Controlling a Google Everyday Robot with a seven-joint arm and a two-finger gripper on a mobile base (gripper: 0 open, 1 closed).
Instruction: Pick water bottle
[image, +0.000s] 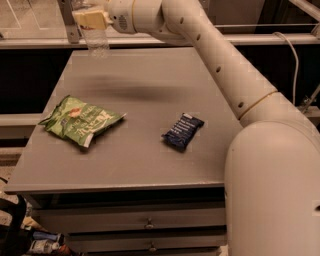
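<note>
The robot's hand (92, 20) is hovering high over the far left corner of the flat grey tabletop (150, 170), well beyond the crinkled green foil snack bag (80, 121) and slightly to its right. Its cream-coloured fingers (89, 18) are clamping the upper part of the small clear plastic water bottle (97, 41), so the cap is sticking up above them, out of view, and only the ribbed, see-through body is hanging below. The bottle is standing upright in that grip and appears to be sitting clear of the surface, with a soft blurred shadow (125, 91) lying on the tabletop between it and the green bag. The thick white arm (220, 65) is stretching in from the right, passing well above and beyond the bag. The green bag itself is lying flat near the left edge of the tabletop. To the right of the bag, well apart from it, a small dark blue wrapped snack bar (182, 132) is lying at a slant. Below the bag, under the tabletop's front lip, grey drawer fronts (150, 222) are showing.
</note>
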